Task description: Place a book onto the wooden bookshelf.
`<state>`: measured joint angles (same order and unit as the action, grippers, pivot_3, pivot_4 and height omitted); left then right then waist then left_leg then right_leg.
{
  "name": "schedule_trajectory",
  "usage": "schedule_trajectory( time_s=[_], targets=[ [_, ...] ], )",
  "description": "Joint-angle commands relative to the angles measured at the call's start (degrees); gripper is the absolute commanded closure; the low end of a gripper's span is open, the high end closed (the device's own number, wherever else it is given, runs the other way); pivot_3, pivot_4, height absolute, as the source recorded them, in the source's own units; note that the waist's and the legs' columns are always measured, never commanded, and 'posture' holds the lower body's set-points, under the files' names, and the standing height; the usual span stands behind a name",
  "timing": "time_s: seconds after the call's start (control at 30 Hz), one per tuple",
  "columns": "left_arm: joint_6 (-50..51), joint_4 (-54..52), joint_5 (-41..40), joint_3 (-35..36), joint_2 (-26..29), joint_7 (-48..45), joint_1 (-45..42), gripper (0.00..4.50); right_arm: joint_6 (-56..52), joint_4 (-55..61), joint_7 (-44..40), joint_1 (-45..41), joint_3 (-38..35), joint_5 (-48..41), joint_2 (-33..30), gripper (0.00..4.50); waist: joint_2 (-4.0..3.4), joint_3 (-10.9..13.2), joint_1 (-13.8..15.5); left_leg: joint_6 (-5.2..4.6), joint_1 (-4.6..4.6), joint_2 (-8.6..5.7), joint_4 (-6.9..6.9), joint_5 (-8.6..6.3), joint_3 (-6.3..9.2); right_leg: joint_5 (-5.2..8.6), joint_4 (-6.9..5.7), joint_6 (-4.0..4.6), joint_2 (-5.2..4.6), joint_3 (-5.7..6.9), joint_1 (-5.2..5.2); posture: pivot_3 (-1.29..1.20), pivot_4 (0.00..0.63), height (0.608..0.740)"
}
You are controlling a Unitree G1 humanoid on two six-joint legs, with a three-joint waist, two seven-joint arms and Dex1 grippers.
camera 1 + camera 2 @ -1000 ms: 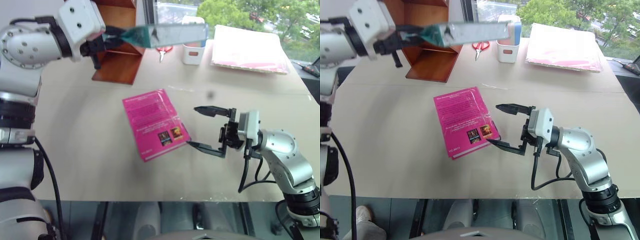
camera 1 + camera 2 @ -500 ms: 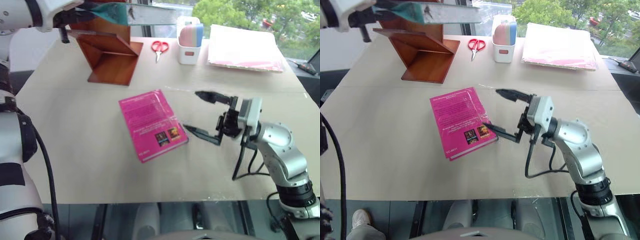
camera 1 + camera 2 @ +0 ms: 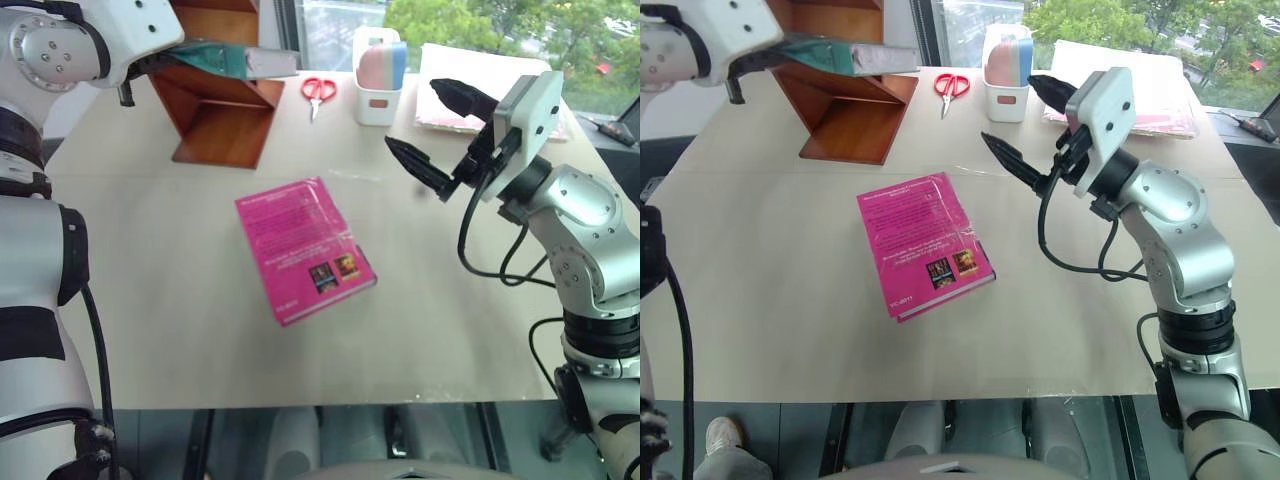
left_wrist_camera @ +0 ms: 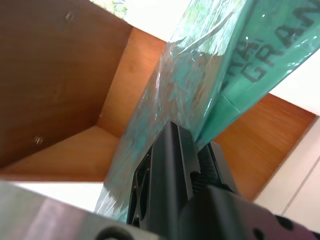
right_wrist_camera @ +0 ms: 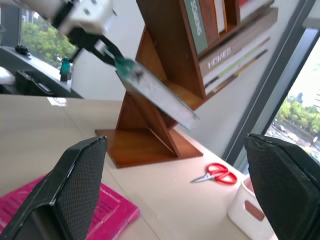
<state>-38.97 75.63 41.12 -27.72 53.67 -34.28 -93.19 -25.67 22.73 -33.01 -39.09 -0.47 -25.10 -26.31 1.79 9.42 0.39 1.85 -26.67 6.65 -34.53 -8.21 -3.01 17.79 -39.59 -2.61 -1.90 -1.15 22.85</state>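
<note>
At the left tool: clamped on one short edge of the book, held flat and cantilevered just ahead of it against the wooden bookshelf, not yet seated in a compartment. Risk: glossy wrap slipping in that thin edge pinch, or free end snagging an angled board and twisting out onto the tabletop. Right tool spread open, empty, well off to the side beyond the pink book, so no backup support.

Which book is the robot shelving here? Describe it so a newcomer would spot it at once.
Start at the wooden bookshelf at the table's far left corner. In front of it the left gripper holds the book in the air: thin, teal-green, glossy-wrapped, unlike the magenta-pink book lying flat mid-table.
</note>
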Motion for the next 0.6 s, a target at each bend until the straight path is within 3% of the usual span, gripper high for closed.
schedule_trajectory(
  time_s=[0.03,0.3,0.4,0.6],
  targets=[
    [1.7,1.0,1.3,-0.5,-0.7,2.6,-2.6,4.46,-1.3,3.9,2.1,-2.8,-1.5,-1.4,0.5,0.0,0.01,0.0,0.0,0.0,0.0,0.0,-0.01,0.0,-0.05,0.0,-0.1,0.0,0.0,-0.06,0.07,0.0,0.15,0.74],
    [6.7,2.5,2.7,-1.3,-2.2,3.5,-3.0,4.46,-3.2,5.4,3.7,-3.1,-1.6,-1.9,1.0,0.0,0.01,0.0,0.1,-0.02,-0.02,0.01,-0.3,-0.01,-0.07,0.01,-0.31,-0.01,0.0,-0.11,0.07,0.0,0.15,0.74],
    [8.7,2.8,2.0,-0.6,-1.8,2.8,-2.7,3.34,-3.7,6.0,4.1,-2.7,-1.8,-2.2,0.6,0.0,0.01,0.0,0.0,-0.02,-0.02,0.02,-0.31,-0.01,-0.07,0.01,-0.33,-0.01,0.0,-0.11,0.07,0.0,0.15,0.74],
    [8.2,2.5,1.5,0.1,-1.6,4.0,-2.7,0.59,-4.2,6.6,3.8,-2.5,-2.4,-3.4,0.4,0.0,0.01,0.0,0.2,-0.02,-0.04,0.02,-0.34,-0.01,-0.07,0.01,-0.33,-0.01,0.0,-0.11,0.08,0.0,0.15,0.74]
  ],
)
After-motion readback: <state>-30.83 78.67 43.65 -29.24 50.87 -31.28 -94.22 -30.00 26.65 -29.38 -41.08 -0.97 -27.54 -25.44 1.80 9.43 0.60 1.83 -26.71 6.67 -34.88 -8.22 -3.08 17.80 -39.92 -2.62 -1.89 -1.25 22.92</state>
